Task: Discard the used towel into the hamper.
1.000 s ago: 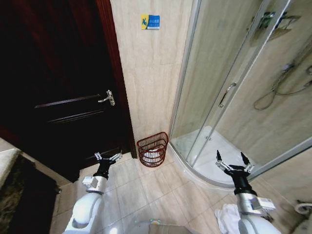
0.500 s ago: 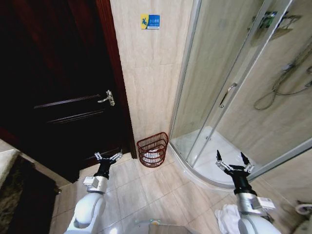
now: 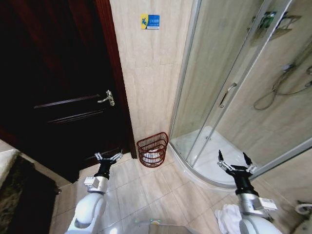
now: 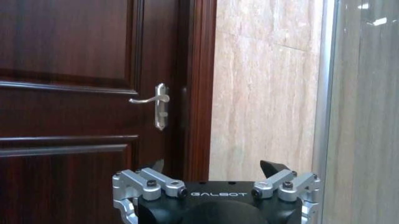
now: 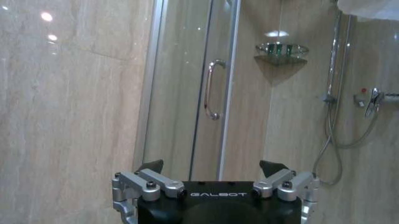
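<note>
Standing on the tiled floor (image 3: 146, 187) in the corner where the beige wall (image 3: 151, 78) meets the dark wooden door (image 3: 58, 87): the hamper (image 3: 153, 149), a round red-brown wire basket, upright, with something white inside, just beside the curved base of the glass shower cabin (image 3: 229, 97). Held low and forward on the robot's left, well short of the hamper and nearer the door: the left gripper (image 3: 107, 157), fingers spread apart, nothing between them. Raised likewise on the right, in front of the shower tray (image 3: 212, 156): the right gripper (image 3: 235, 162), fingers also spread wide and empty. Lying crumpled on the floor beside the right arm, near the lower edge of the head view and well apart from the hamper: a white towel (image 3: 225, 218). Seen past the left gripper (image 4: 212, 169) from its wrist: the door with its silver handle (image 4: 157, 103). Seen past the right gripper (image 5: 212, 167) from its wrist: the shower door handle (image 5: 210, 89), a corner shelf (image 5: 281, 50) and the shower hose (image 5: 333, 121).
</note>
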